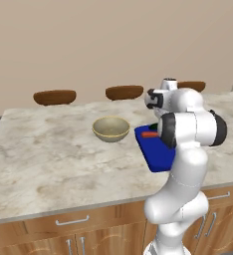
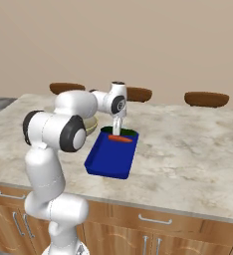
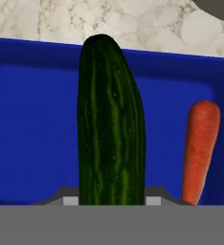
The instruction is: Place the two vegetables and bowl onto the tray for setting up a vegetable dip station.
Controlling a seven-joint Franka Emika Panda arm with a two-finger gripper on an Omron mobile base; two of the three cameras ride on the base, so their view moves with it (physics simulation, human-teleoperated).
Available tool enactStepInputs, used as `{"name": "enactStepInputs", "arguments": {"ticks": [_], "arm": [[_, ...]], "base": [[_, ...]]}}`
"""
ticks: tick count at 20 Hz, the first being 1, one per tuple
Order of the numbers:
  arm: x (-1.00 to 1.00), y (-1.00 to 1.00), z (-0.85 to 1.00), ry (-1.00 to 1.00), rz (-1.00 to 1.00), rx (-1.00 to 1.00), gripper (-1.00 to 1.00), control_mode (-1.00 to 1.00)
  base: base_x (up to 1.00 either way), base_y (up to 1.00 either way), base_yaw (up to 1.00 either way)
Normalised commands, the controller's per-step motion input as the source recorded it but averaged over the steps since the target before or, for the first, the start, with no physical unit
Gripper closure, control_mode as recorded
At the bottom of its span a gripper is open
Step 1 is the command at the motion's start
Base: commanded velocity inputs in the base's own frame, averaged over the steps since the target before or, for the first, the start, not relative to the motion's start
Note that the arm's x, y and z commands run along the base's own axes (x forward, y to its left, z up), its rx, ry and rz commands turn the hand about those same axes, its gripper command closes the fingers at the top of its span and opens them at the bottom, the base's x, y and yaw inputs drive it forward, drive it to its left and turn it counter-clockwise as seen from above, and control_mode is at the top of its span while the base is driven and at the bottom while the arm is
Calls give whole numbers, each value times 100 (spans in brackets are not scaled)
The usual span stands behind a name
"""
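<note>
In the hand view, a dark green cucumber (image 3: 111,119) is seen running straight up between the two finger tips of the gripper (image 3: 111,201), its middle pinched at the jaws; the jaws are judged to be closed on it, part-way shut around its girth. The cucumber's long axis lies across the line of sight of the hand, pointing away from the jaws toward the far rim of the blue tray (image 3: 32,124), over whose floor it is held. Just beside the cucumber, on the tray floor, a carrot (image 3: 200,148) is laid roughly parallel to it, apart from it and not touched.

In the right base view the gripper (image 2: 117,130) is seen lowered over the far end of the tray (image 2: 106,164), with the carrot (image 2: 120,139) lying across that same end.

Beyond the tray's left side in the left base view, the beige bowl (image 1: 111,129) is set upright on the marble counter (image 1: 49,159), near the tray (image 1: 158,157) but not on it. Release of the cucumber is judged to be the step in hand; the bowl is yet to be placed
</note>
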Motion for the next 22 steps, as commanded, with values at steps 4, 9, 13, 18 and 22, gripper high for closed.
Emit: {"name": "enactStepInputs", "arguments": {"ticks": [4, 9, 13, 18, 22], "arm": [[26, 0, -9, -11, 0, 0, 100, -100], [18, 0, -10, -9, 0, 0, 100, -100], [9, 0, -37, -5, 0, 0, 100, -100], [11, 0, -35, -6, 0, 0, 100, -100], [9, 1, -10, -1, 0, 0, 100, -100]], "base": [[0, 0, 0], [0, 0, 0], [0, 0, 0], [0, 0, 0], [0, 0, 0]]}}
